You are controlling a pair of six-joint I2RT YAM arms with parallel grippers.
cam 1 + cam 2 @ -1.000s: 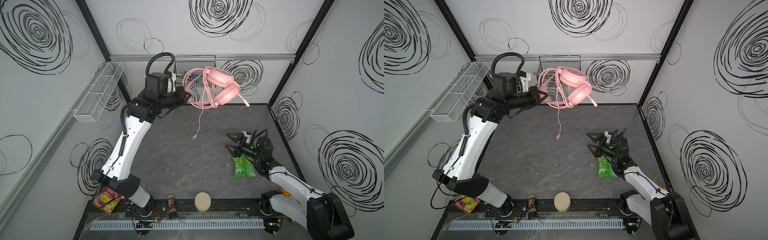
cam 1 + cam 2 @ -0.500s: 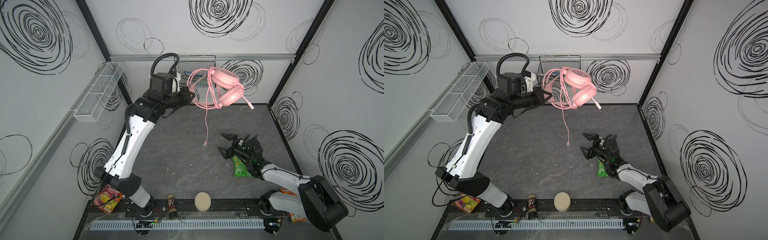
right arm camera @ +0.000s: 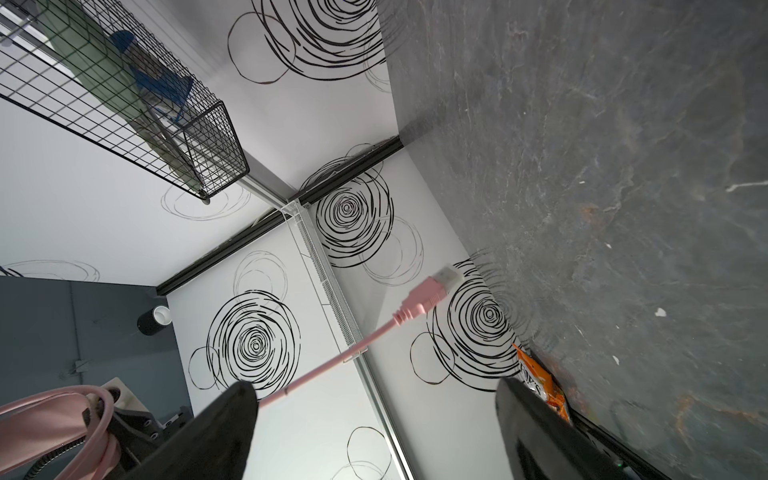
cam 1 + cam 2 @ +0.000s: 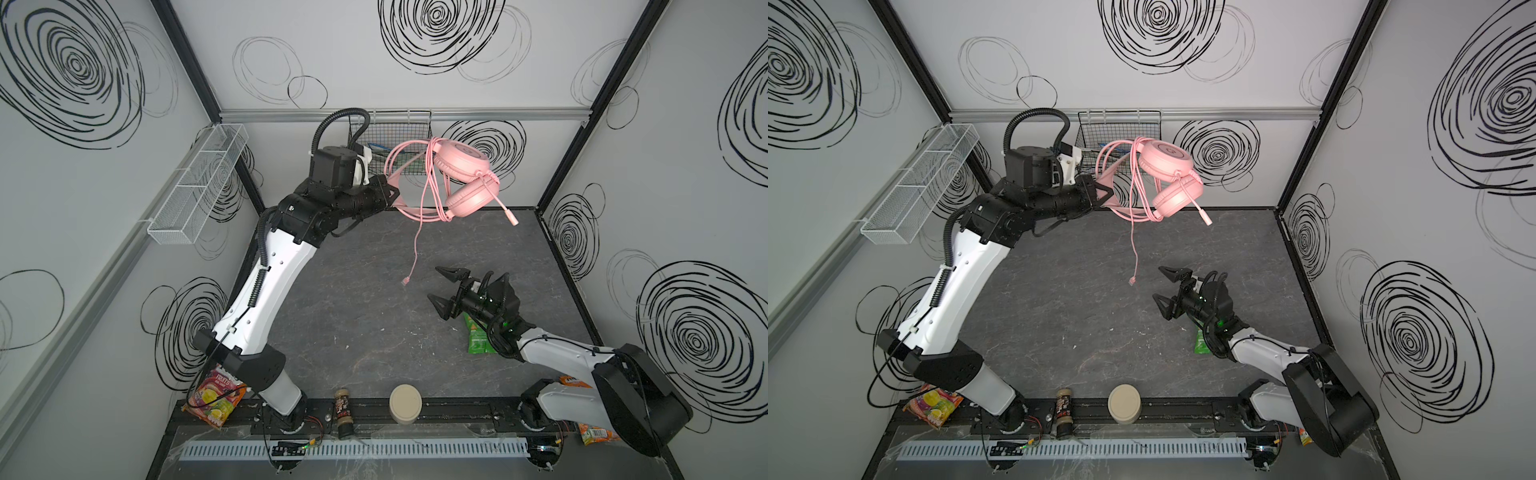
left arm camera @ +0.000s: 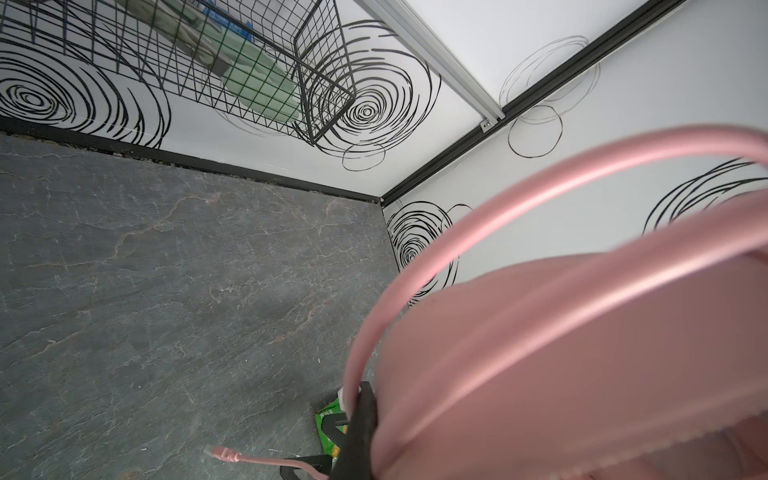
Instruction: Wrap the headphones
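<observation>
Headphones [image 4: 462,164], pink, cable [image 4: 416,249] dangling, apparently pinched in left claw [image 4: 394,195]; right claw [image 4: 433,282] spread

pale pink headphones [image 5: 582,353]: blurred, cropped, left wrist view | green foil snack packet [image 4: 477,345]: half under right arm [image 4: 552,348]

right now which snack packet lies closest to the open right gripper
The green packet, lying just behind the right gripper. The fruit packet and the orange packet sit much farther away, at the front corners of the table.
</observation>
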